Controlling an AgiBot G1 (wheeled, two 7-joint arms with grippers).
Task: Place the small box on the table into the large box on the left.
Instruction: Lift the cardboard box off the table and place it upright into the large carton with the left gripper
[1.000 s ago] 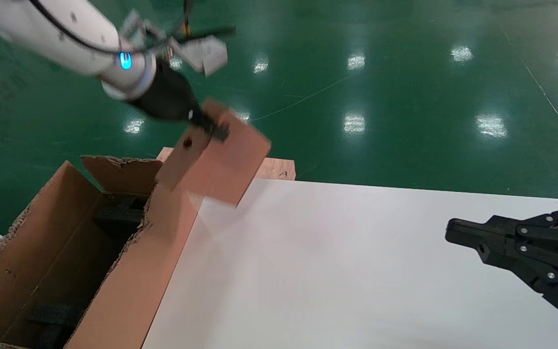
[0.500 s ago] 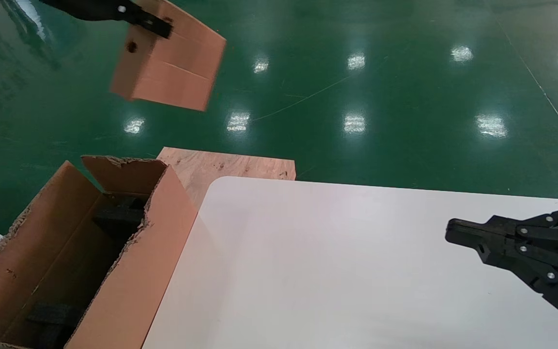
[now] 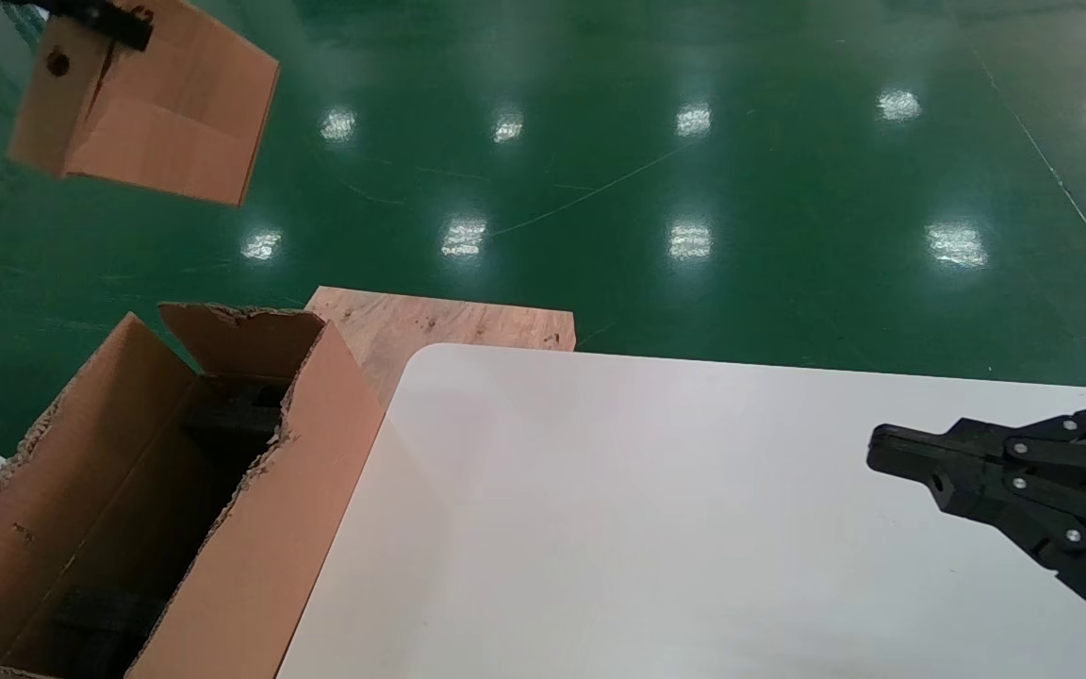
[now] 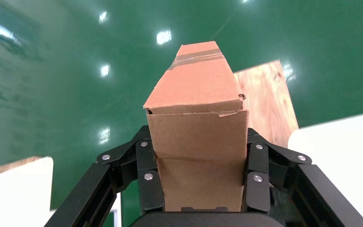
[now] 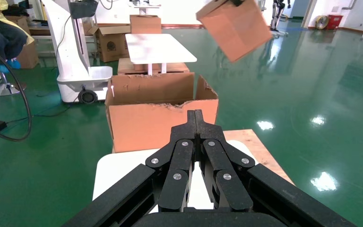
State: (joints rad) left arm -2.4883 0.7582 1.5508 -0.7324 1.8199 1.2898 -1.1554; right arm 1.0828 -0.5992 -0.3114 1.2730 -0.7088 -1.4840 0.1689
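small box up in my left gripper, not yet in the carton

my left gripper [image 4: 201,182] is clamped on the small box [image 3: 142,104] from both sides, holding it high at the upper left of the head frame, clear of the table [image 3: 694,528]. the large box [image 3: 251,556] sits open at the lower left, black foam inside, nothing added. pickup looks done; what's left, i judge, is lowering over the opening and letting go. my right gripper [image 5: 196,116] is parked over the table at the right, fingers pressed together, empty.

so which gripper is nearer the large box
Left. The left gripper, holding the small box, is above and beyond the large box; the right gripper sits across the table.
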